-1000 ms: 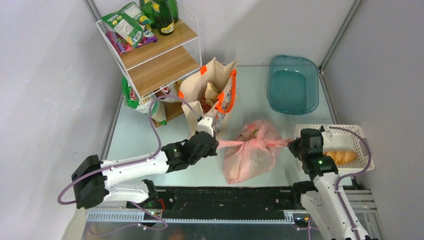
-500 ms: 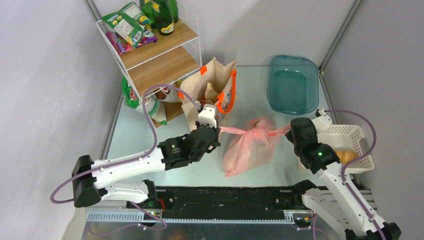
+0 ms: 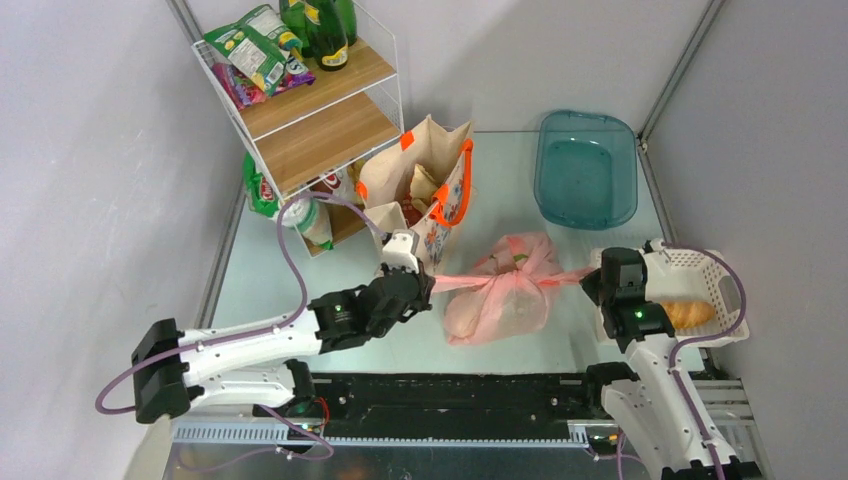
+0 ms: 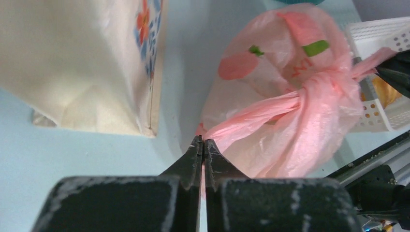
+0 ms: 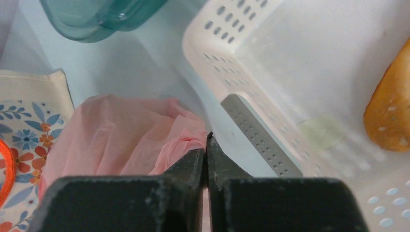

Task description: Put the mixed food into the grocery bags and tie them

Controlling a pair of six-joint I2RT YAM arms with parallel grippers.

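A thin translucent pink plastic bag is found at the middle of the table, between the left end effector and the right end effector, with one handle clamped in each. A beige floral fabric tote with orange handles is stood upright behind and left of the bag. A white wire rack with wooden shelves is placed at the far left. A teal plastic tray is located at the far right. A white perforated plastic basket is set at the near right, with a golden-brown bread roll inside.
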